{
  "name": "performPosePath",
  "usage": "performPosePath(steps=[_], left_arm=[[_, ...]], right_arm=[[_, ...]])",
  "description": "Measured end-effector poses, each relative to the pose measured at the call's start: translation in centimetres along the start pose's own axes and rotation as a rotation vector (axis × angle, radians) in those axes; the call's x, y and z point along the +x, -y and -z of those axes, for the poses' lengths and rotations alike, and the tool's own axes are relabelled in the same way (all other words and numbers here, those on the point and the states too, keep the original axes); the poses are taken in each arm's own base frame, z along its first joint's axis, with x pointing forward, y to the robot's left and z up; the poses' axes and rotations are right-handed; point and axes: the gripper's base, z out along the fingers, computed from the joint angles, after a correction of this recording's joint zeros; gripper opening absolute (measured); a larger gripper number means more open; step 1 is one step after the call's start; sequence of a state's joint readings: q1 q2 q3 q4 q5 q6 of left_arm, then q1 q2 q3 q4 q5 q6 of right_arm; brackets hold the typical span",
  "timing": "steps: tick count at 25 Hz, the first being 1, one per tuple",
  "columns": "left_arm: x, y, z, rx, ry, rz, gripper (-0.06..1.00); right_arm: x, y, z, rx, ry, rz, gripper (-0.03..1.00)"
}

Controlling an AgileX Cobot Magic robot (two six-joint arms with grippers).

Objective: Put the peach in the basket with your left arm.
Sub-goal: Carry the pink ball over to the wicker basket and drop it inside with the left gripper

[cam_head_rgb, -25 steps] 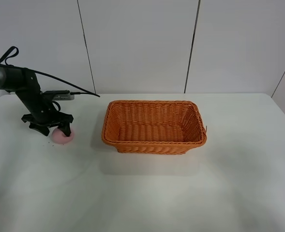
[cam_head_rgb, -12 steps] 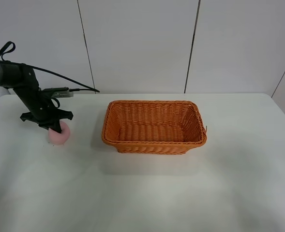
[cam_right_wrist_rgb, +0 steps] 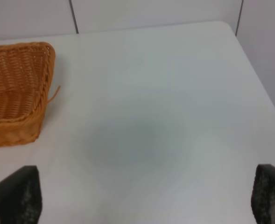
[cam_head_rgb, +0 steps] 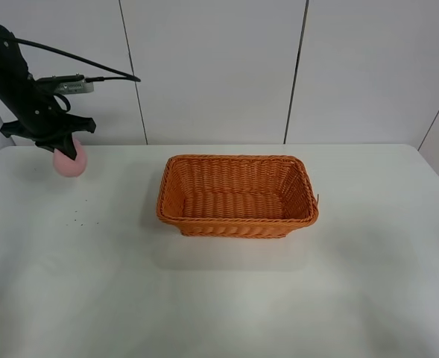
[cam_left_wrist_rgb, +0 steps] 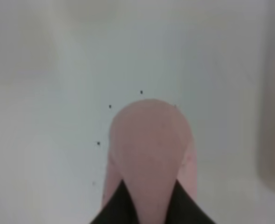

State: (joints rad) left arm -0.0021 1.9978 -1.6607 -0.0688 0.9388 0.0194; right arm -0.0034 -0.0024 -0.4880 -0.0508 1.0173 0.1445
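Far left, my black two-fingered left gripper point(cam_head_rgb: 65, 149) is clamped on the small, round, pale pink peach point(cam_head_rgb: 71, 165). It hangs in the air, clear of the white table point(cam_head_rgb: 204, 298), so I'd call the pick done. The carry and the drop are what's left. The rectangular orange woven wicker basket point(cam_head_rgb: 238, 222) sits well apart toward the middle, nothing in it. On the right, the right gripper point(cam_right_wrist_rgb: 144, 198) waits with fingers spread wide, holding nothing.

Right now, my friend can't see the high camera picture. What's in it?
The robot's left tool holds a pink peach up in the air at the far left. An empty orange basket sits in the middle of the white table.
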Motion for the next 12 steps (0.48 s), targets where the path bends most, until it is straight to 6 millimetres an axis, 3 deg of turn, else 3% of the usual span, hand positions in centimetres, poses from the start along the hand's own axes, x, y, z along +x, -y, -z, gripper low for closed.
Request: performPosePath(steps=[4,8,12], left_arm=[[-0.8,3.5,1.9,0.02,0.026,-0.081,0.12],[-0.7,10.0,3.0,0.067,0.07,-0.222,0.12],[0.4,17.2,1.8,0.117,0.059,-0.365,0.12]], right_arm=[[0.0,0.0,0.0,0.0,0.0,0.0,0.69],[0.0,0.0,0.0,0.0,0.0,0.0,0.69],[0.0,0.0,0.0,0.0,0.0,0.0,0.69]])
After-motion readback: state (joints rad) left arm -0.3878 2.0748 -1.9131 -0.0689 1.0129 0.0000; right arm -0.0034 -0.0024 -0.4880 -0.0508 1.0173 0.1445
